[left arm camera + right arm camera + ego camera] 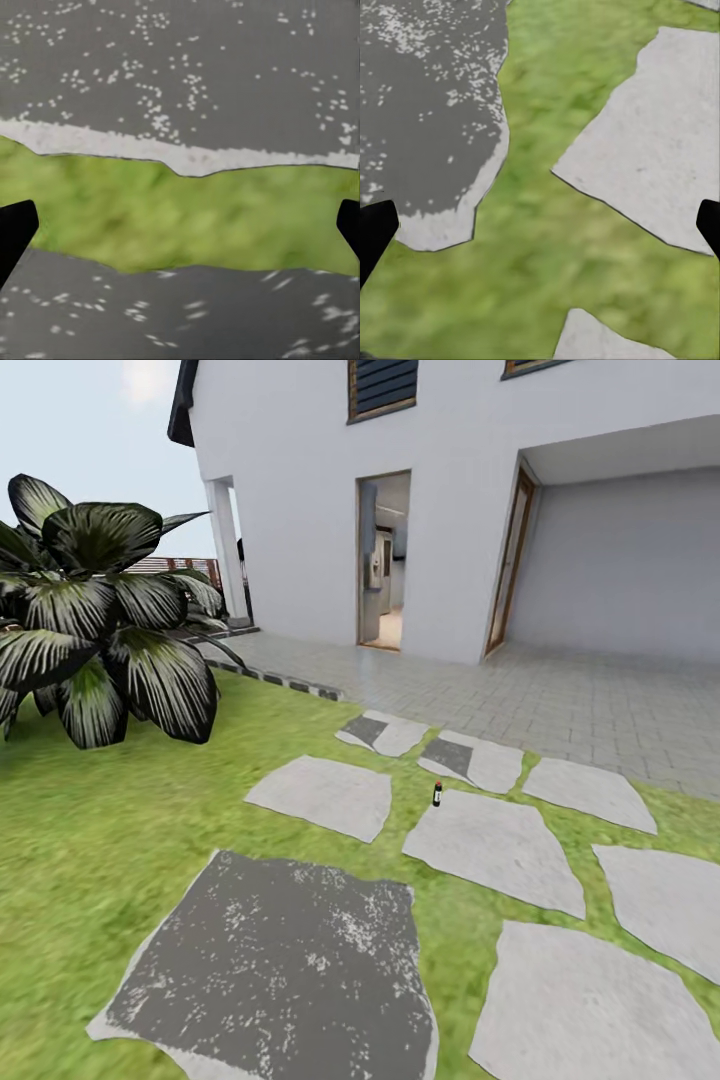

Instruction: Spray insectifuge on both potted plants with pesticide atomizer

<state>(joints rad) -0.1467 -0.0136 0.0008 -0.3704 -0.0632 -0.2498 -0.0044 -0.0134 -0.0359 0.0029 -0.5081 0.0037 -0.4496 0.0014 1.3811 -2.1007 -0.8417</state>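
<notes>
A small dark upright sprayer with a reddish top, the pesticide atomizer (437, 794), stands on the garden lawn (120, 830) at the edge of a pale stepping stone, some way ahead of me. The two potted plants are out of view. In the left wrist view my left gripper (180, 229) is open, its dark fingertips (15, 234) wide apart over a strip of grass between dark mottled paving stones. My right gripper (540, 232) is open too, with nothing between its fingertips (373, 232), above grass, a dark stone and a pale one.
A big plant with dark striped leaves and no pot (95, 620) stands on the lawn at the left. Flat stepping stones, one dark (280, 960) and several pale (500, 845), lie ahead. Beyond them are a paved terrace (560, 700) and a white house with an open doorway (383, 565).
</notes>
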